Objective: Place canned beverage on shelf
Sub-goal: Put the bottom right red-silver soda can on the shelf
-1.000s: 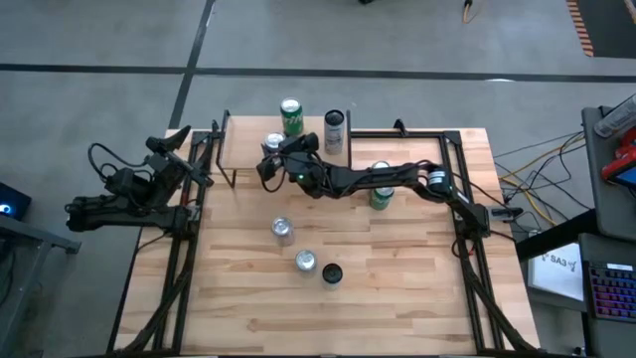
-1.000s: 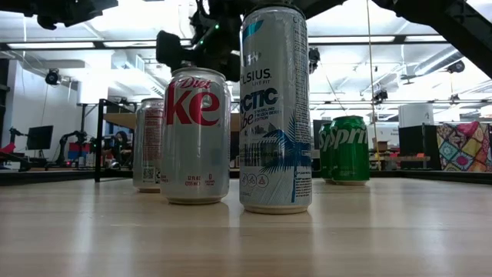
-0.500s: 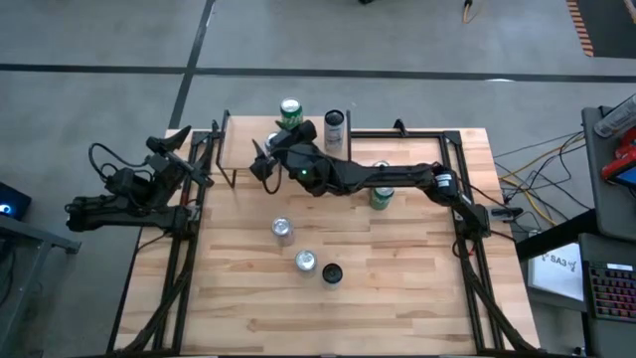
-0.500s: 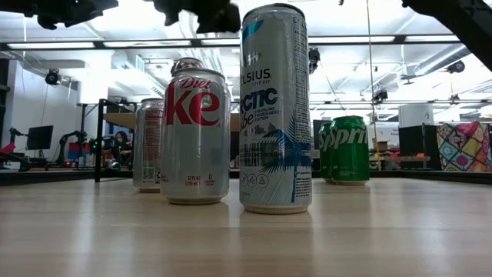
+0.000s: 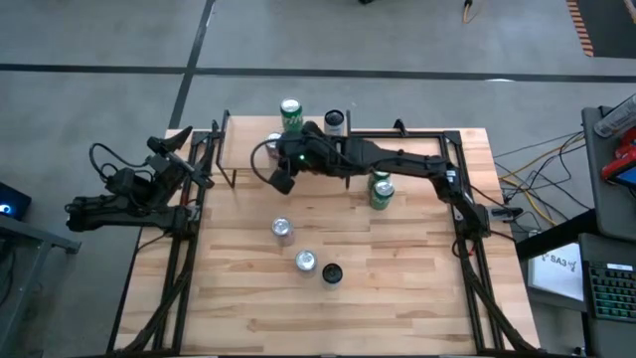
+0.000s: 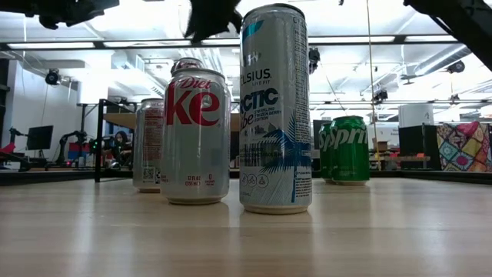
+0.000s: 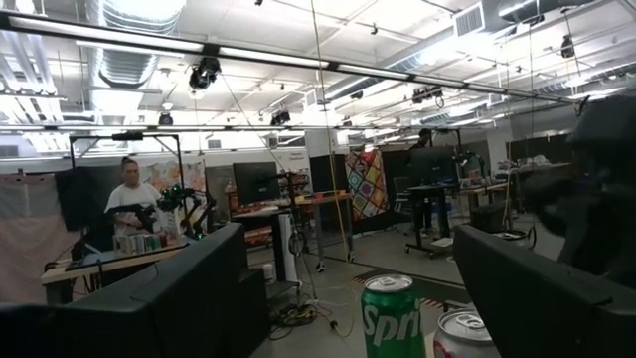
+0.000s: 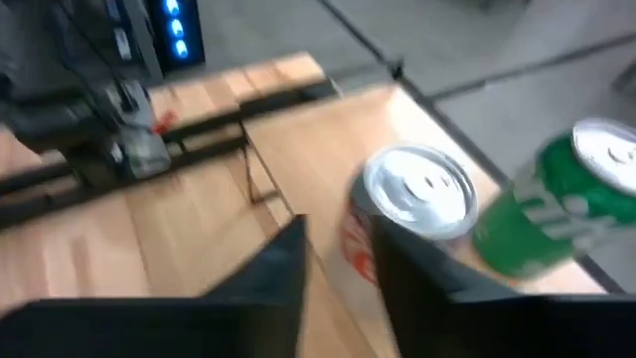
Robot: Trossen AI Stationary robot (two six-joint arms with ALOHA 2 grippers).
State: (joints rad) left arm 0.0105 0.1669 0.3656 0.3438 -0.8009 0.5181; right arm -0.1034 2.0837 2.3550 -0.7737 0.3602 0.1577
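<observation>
high view: light-wood table [image 5: 397,298] with black frame rails. shelf [image 5: 243,149], a small raised plank on black legs, at the table's 11 o'clock corner.

on the shelf, all upright:
- silver-and-red can [image 5: 271,140], mid-plank, partly hidden under the right arm; the canned beverage of the task.
- green sprite can [image 5: 289,112], at 12 o'clock from it, by the far edge.
- pale can with dark top [image 5: 334,121], at the shelf's 3 o'clock end.

on the table proper, all upright:
- green can [image 5: 381,190], near centre, towards 1 o'clock, just beside the right arm.
- silver can [image 5: 283,231], silver can nearer the front [image 5: 306,262] and black-topped can [image 5: 332,273], in a loose row running towards 5 o'clock.

right end effector [image 5: 282,179]: reached across from 3 o'clock, above the shelf's near edge, at 5 o'clock from the silver-and-red can, near it and not around it. right wrist view: can top ahead of the tips, nothing between them; blurred, so apart or together cannot be told.

left end effector [image 5: 179,141]: parked off the table's 9 o'clock side, clear of every can. left wrist view: fingers [image 7: 199,278] spread wide apart, empty, facing the shelf cans.

low view: diet coke can [image 6: 196,135] and tall celsius can [image 6: 275,108] closest, side by side.
</observation>
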